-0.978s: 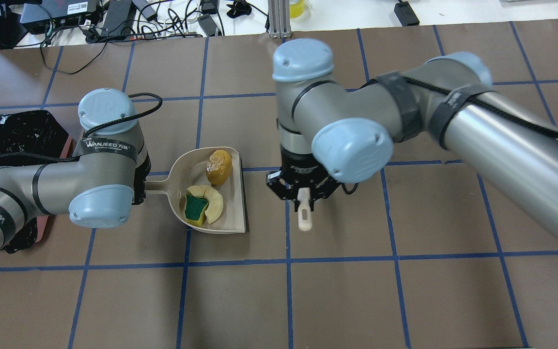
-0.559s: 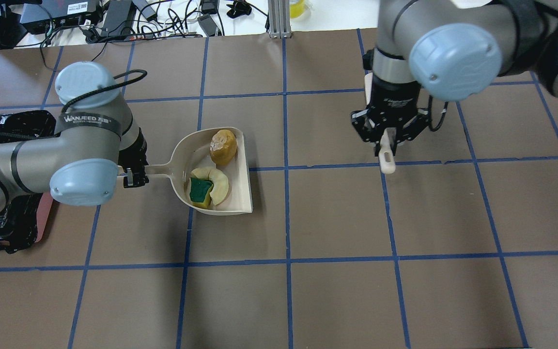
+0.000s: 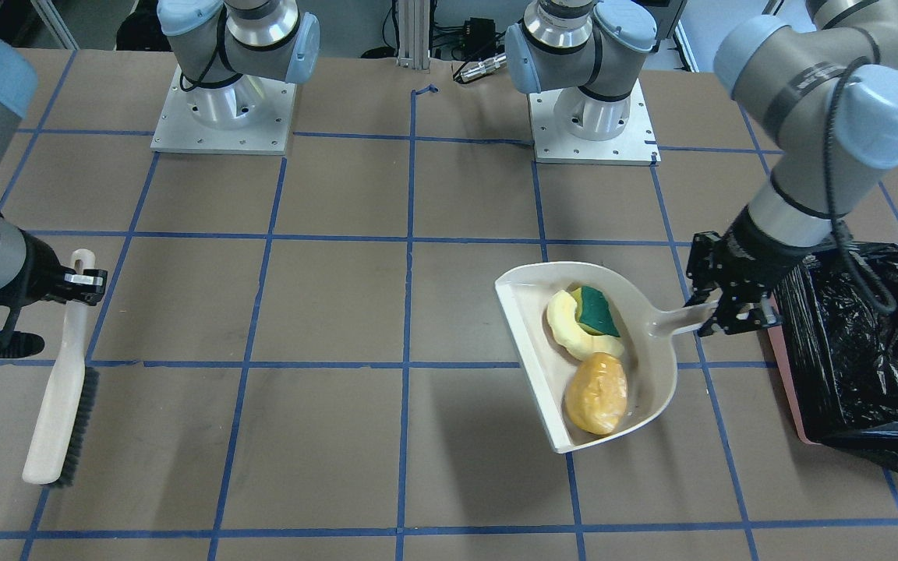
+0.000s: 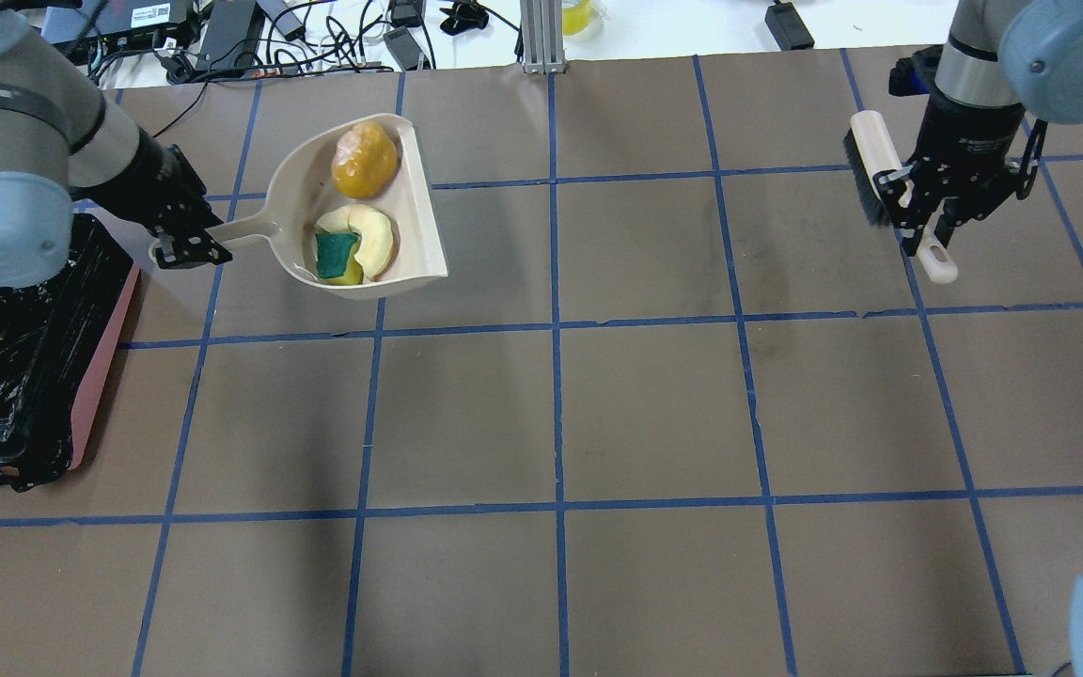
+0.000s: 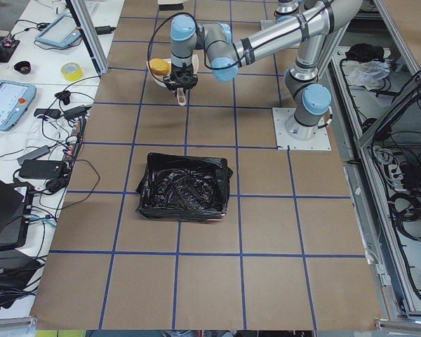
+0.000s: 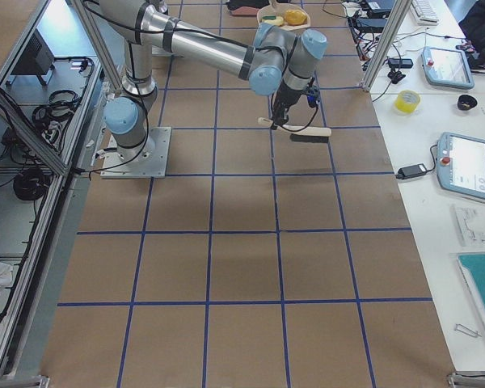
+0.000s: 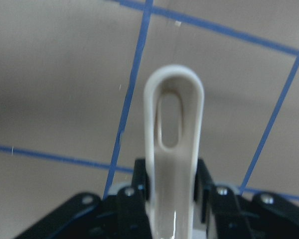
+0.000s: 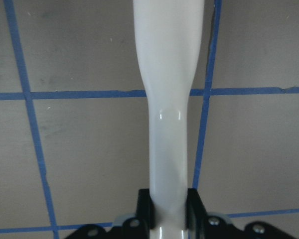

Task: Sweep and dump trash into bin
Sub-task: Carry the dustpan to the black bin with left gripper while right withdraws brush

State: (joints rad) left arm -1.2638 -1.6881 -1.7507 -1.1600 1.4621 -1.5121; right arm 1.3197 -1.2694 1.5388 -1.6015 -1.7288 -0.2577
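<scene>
So the left arm comes in low from the left, wrist turned so the left gripper (image 4: 186,240) points almost straight down, and it's clamped on the handle of the beige dustpan (image 4: 421,221). On the wrist cam we see the handle squeezed between the two black fingers (image 7: 138,193). The pan looks held up off the table (image 4: 654,414), with its shadow thrown off to one side in the front view. All the trash sits inside it: the yellow-orange lump (image 4: 365,160) at the far end, then the pale crescent slice (image 4: 376,241) nearer to us, curled around the little green-and-yellow sponge block (image 4: 335,256), which touches it. The bin (image 4: 102,376), pink with the crinkly black bag, sits at the table's left edge, nearer than the pan. The pan is off to its right and not over it, and the gripper is just beside the bin's far corner. Way over at the far right, the right arm hangs down from above. The right gripper (image 4: 927,221) is closed tight on the handle of the brush (image 4: 866,150), bristles facing left. We can't tell if the bristles touch the table. Between the two arms we see only brown surface and blue tape lines (image 4: 556,324). Beyond the far edge there's a mess of cables and boxes (image 4: 222,38).
</scene>
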